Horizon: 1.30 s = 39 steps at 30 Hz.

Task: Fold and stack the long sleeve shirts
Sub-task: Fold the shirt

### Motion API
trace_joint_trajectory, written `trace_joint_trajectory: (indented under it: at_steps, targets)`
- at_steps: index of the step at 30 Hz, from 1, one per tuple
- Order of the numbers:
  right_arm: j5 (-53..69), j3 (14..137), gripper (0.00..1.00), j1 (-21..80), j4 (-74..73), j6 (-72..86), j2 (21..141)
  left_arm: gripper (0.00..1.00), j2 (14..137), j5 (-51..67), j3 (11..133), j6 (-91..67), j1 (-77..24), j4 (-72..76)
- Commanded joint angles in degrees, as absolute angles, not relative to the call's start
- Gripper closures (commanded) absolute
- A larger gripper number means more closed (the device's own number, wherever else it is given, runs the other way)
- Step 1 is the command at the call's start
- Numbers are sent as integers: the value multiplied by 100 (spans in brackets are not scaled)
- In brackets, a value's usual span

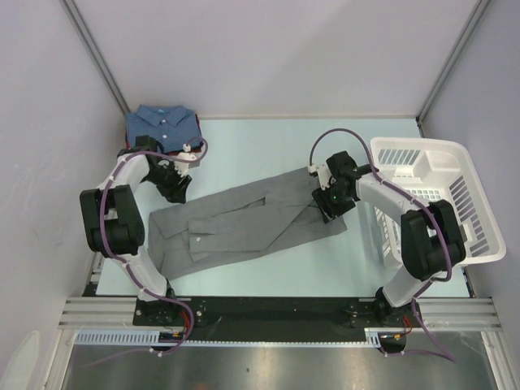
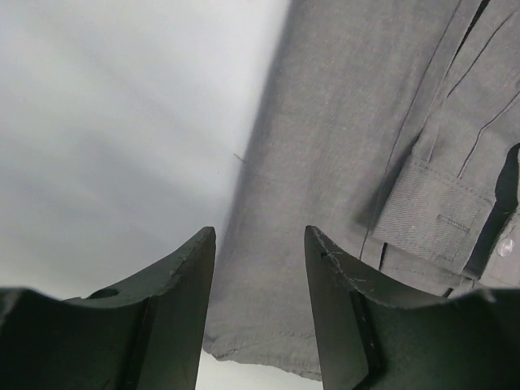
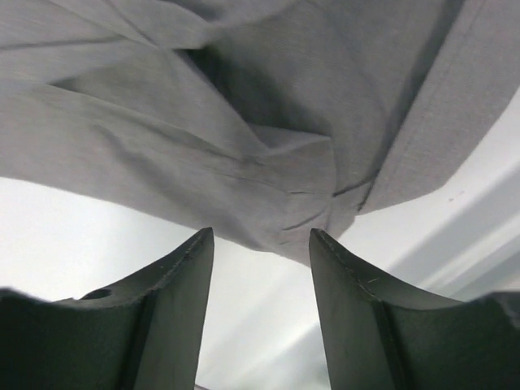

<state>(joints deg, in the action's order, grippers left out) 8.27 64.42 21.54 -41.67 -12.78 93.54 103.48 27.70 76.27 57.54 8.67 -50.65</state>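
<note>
Gaping part-way over the grey shirt [image 1: 244, 219], both jaws hold nothing (only overhead shows the blue shirt [image 1: 162, 122]).

No text, label, brand, number or sign is legible to you in any view. The grey shirt [image 1: 252, 219] lying between the left gripper [image 1: 180, 193] and the right gripper [image 1: 333, 213], the folded blue shirt [image 1: 162, 123] beyond the left gripper, and the white basket [image 1: 422, 147] beside the right gripper all carry no readable marking.
</note>
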Motion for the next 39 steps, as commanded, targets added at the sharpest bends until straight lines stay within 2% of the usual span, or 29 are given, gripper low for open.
trace_joint_trajectory:
  at_steps: [1,7,8,10,16,20,25,29,30,33,36,37,39]
  targets:
    - [168,6389,46,2101,-3718,-1477,9588,46,10345,3023,7901,5801,844,-5106]
    - [88,6759,49,2048,-3937,-1345,10054,43,10520,3138,8103,5801,669,-5142]
    - [88,6767,51,2065,-3964,-1345,10107,40,10599,3129,8138,5801,607,-5142]
    - [27,6785,54,2100,-3929,-1388,10299,39,10713,3068,8139,5801,431,-5159]
    - [-359,7530,72,2180,-3832,-1520,11170,40,10872,2936,8077,5502,343,-4992]
    - [-676,8374,93,2101,-3893,-1573,12029,40,10802,2918,8042,5336,483,-4852]
    - [-1107,9911,97,2083,-3858,-1836,13006,41,10793,3024,8016,5185,747,-4878]
    - [-1362,11808,94,2092,-3859,-2091,14086,41,10749,2997,7858,5107,861,-4860]
    - [-1545,12622,92,2100,-3832,-2196,14489,41,10749,3006,7831,5063,861,-4878]
    - [-1862,14056,77,2048,-3543,-2364,14993,40,10670,3119,7673,4966,844,-4869]
    - [-1776,14344,59,2013,-3244,-2356,14916,39,10617,3216,7550,4764,800,-4921]
    - [-1680,14031,51,2004,-3026,-2295,14515,39,10600,3252,7489,4755,774,-4948]
    - [-1347,13424,42,1995,-2778,-2172,13942,39,10547,3217,7410,4667,668,-4975]
